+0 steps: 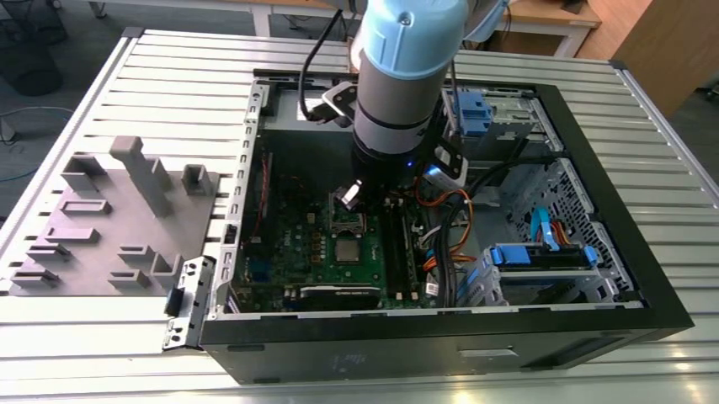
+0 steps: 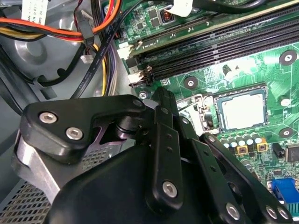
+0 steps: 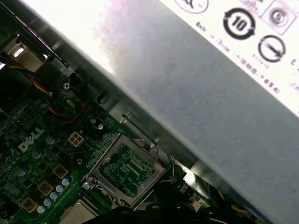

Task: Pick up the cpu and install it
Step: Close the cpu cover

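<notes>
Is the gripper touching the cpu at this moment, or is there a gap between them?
Apart. In the second wrist view the cpu lies flat in its socket on the green board, and the gripper's black linkage ends short of it with bare board between them.

White logo lettering on the green circuit board (image 3: 32, 140), black round symbols and small print on a pale label (image 3: 243, 51)

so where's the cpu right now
The cpu lies flat on the green motherboard inside the open computer case, beside the memory slots. In the exterior view it sits just below the arm's hand.
</notes>
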You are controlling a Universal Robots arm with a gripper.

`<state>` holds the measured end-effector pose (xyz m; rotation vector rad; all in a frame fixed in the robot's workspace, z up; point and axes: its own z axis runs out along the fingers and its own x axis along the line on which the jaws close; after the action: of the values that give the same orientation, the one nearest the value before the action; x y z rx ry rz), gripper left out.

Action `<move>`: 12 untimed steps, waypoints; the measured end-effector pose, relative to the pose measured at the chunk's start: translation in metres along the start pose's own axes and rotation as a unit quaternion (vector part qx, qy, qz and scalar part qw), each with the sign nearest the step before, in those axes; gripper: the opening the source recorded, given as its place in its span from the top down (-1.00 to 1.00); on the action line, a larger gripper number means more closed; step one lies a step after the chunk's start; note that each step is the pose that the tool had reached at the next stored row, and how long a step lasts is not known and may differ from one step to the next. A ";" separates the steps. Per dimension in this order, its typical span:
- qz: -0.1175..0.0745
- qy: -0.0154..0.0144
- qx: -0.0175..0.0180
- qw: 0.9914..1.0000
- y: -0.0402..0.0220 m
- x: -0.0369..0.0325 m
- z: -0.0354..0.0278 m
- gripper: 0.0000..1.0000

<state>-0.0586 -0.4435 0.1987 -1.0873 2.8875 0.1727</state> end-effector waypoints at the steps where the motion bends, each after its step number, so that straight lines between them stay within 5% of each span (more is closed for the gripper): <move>1: 0.000 0.000 0.000 1.000 0.0008 0.0009 0.0003 0.79; 7: 0.000 0.000 0.000 1.000 0.0021 0.0025 0.0001 0.79; 12: 0.000 0.000 0.000 1.000 0.0029 0.0018 -0.0080 0.79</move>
<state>-0.0619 -0.4435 0.2067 -1.0869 2.8870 0.1724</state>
